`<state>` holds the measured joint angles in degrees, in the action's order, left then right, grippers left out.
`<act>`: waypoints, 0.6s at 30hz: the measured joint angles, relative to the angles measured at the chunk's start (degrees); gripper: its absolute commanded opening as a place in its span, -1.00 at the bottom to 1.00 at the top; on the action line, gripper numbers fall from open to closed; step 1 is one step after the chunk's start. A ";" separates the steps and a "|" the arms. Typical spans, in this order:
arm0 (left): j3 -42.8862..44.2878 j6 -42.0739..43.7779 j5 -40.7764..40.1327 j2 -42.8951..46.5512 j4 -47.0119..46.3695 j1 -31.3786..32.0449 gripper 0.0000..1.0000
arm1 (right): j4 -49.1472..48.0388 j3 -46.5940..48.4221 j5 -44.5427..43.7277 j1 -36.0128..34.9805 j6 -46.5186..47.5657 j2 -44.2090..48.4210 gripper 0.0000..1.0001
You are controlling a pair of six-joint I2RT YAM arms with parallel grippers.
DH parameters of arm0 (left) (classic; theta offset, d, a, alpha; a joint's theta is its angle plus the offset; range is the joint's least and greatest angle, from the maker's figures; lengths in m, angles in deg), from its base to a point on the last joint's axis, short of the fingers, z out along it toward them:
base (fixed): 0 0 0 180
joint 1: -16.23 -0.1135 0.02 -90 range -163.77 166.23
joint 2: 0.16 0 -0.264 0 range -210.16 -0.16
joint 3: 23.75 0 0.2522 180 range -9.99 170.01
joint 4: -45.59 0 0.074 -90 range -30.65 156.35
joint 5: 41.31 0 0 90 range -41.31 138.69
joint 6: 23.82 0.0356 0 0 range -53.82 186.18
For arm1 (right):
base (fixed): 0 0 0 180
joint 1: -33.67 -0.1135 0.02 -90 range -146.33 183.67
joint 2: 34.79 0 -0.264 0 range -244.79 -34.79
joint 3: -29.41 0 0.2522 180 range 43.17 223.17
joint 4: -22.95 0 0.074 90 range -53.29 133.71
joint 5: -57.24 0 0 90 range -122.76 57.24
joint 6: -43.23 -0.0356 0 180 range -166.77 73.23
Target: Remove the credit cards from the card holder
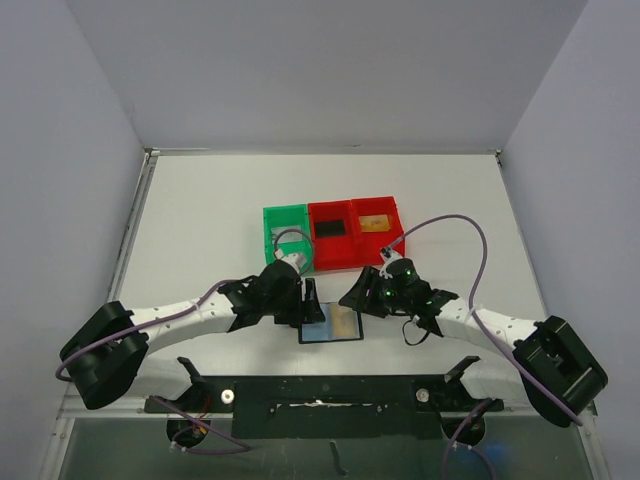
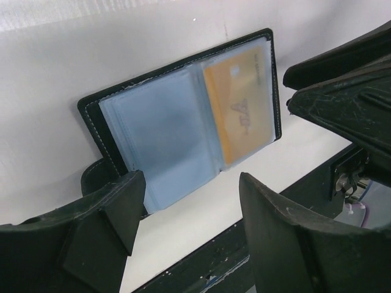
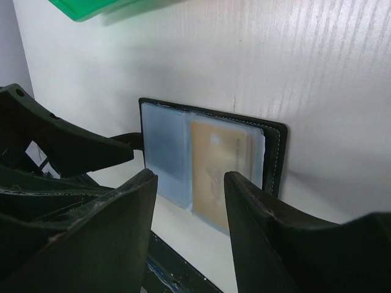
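The black card holder (image 1: 312, 336) lies open on the table near the front edge, between both grippers. Its bluish clear pockets (image 2: 162, 137) face up. A gold credit card (image 2: 241, 110) sits inside the right pocket (image 3: 223, 168); the left pocket looks empty. My left gripper (image 1: 308, 304) hovers at the holder's left edge, open, with nothing between its fingers (image 2: 116, 207). My right gripper (image 1: 352, 298) hovers at the holder's upper right, open and empty, and its fingers (image 3: 256, 213) frame the gold card. A black card (image 1: 330, 228) and a gold card (image 1: 375, 222) lie in the red bins.
Three small bins stand in a row behind the holder: a green bin (image 1: 276, 215), a red bin (image 1: 318, 246) and a second red bin (image 1: 392, 208). A dark mounting rail (image 1: 330, 400) runs along the table's near edge. The two grippers are close to each other.
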<state>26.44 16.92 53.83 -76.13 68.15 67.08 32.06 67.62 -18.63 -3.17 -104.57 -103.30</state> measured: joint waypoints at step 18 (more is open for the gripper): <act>-2.58 -1.38 -0.17 -3.56 -0.74 -0.02 -0.37 | 1.53 0.07 -2.71 -2.49 -2.32 -4.52 -0.08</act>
<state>23.86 15.55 53.66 -79.69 67.40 67.06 33.59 67.68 -21.34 -5.66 -106.88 -107.82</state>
